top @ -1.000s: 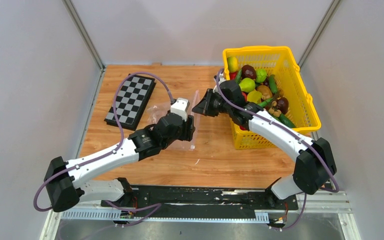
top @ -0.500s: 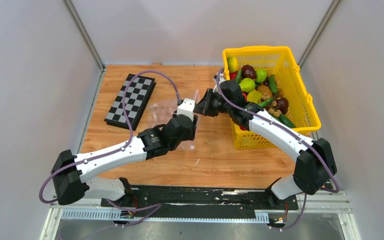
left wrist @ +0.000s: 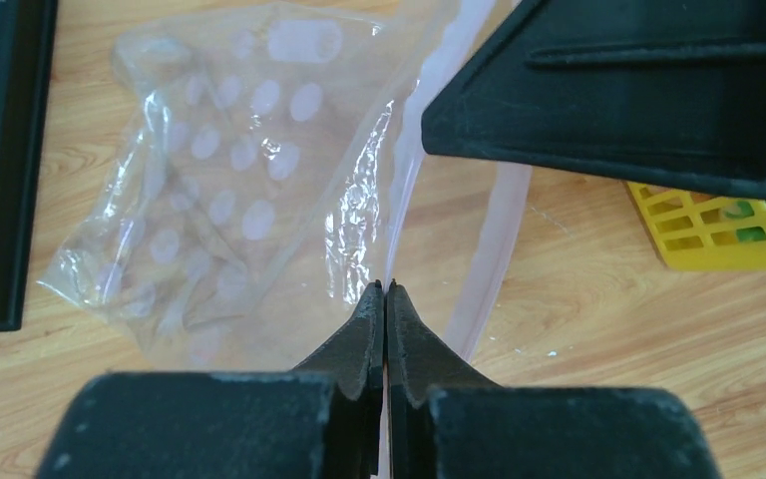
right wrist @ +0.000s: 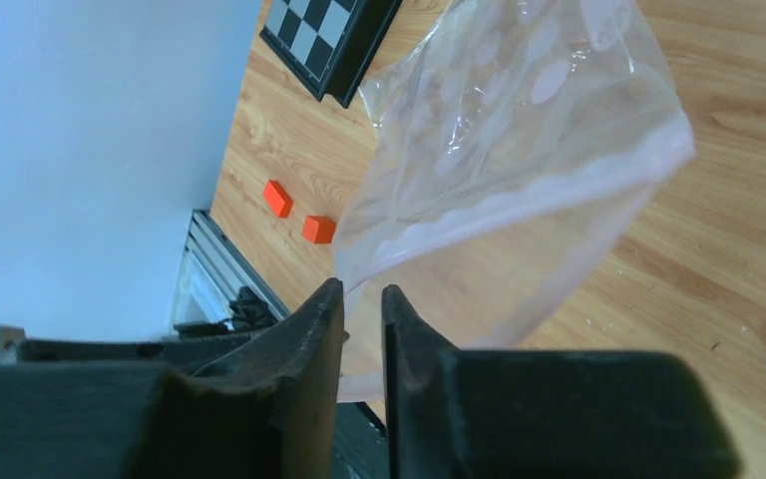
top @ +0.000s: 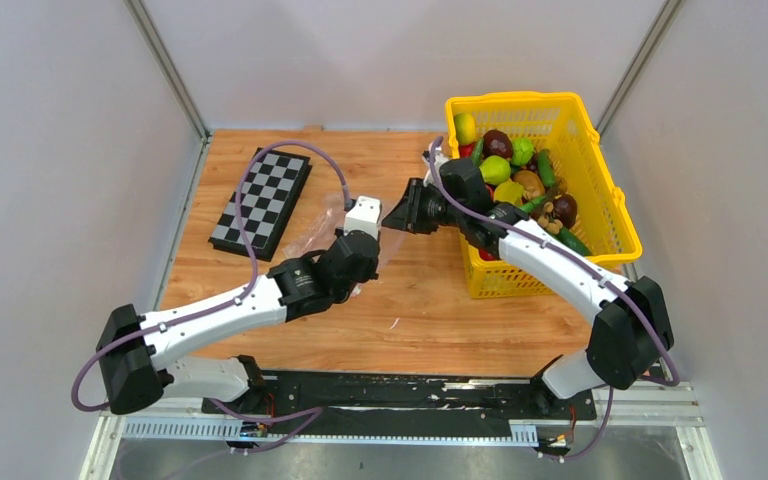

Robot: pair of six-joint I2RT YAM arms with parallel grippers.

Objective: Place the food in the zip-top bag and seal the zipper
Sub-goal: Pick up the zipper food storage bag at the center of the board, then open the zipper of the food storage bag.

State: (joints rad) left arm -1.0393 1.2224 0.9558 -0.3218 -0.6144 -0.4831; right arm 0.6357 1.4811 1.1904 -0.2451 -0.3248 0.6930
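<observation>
The zip-top bag (top: 322,232) lies at the centre of the top view on the counter (top: 440,310), between the chessboard (top: 260,202) at left and the yellow basket (top: 560,103) at right. Its closed end points left toward the chessboard and its mouth faces right toward the basket. The zipper (right wrist: 559,185) runs roughly top to bottom in that view, its two lips parted with wood showing between them. The left gripper (left wrist: 387,289) has its jaws pressed together, pinching the near lip of the mouth. The right gripper (right wrist: 361,289) is at the far lip, jaws a narrow slit apart with film running into the slit; whether it grips cannot be told. The food (top: 515,180) is piled in the basket
</observation>
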